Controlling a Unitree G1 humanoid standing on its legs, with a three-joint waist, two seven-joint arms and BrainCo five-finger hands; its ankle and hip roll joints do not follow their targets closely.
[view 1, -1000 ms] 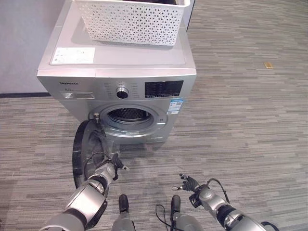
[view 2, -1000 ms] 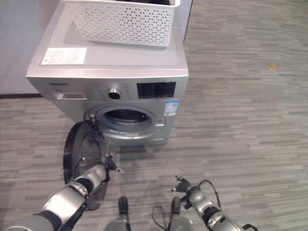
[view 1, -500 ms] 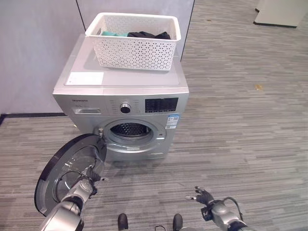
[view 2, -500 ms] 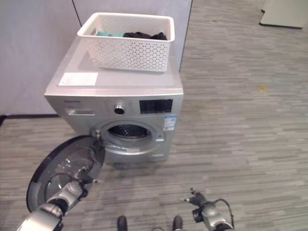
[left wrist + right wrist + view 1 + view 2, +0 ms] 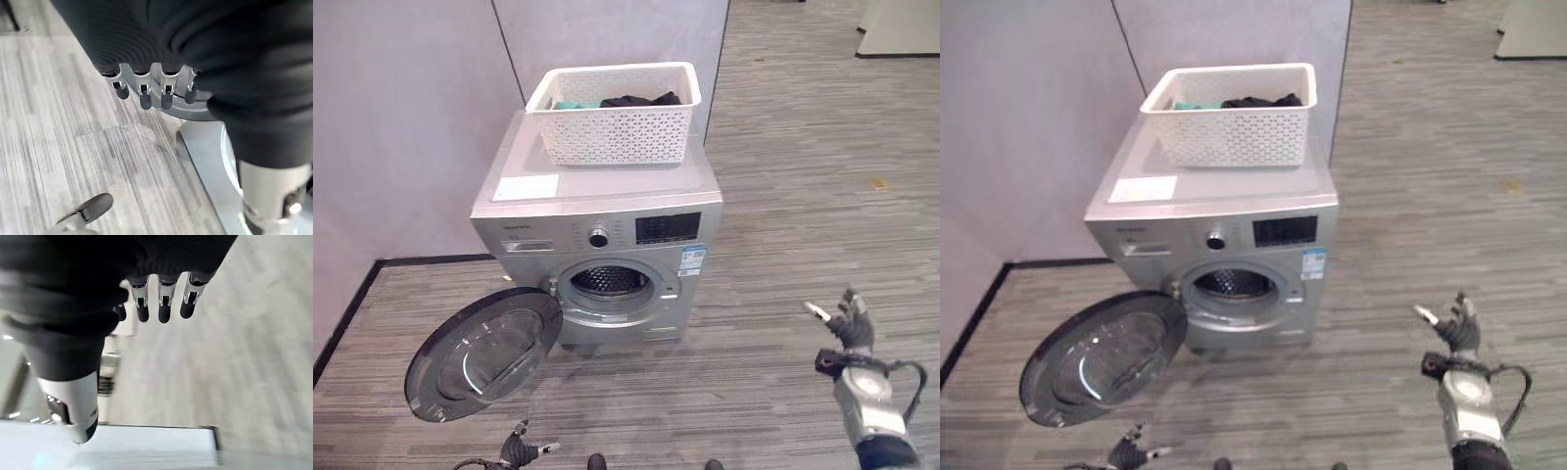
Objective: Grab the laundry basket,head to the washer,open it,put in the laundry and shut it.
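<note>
One white laundry basket point(image 5: 619, 116) sits on top of the silver washer point(image 5: 597, 230), holding dark and teal laundry point(image 5: 625, 100). The washer's round door point(image 5: 481, 352) hangs wide open, its drum showing nothing inside. Both hands grasp nothing: the left hand point(image 5: 519, 451) is low by the door with fingers relaxed, and the right hand point(image 5: 847, 323) is raised and spread over the floor point(image 5: 783, 196).

The white laundry basket point(image 5: 620, 116) sits on top of the grey washer point(image 5: 597, 211), near its back right corner, with dark and green clothes inside. The round washer door point(image 5: 481, 351) hangs wide open. The left hand point(image 5: 521, 450) is low down, the right hand point(image 5: 849, 328) raised with fingers spread.
</note>
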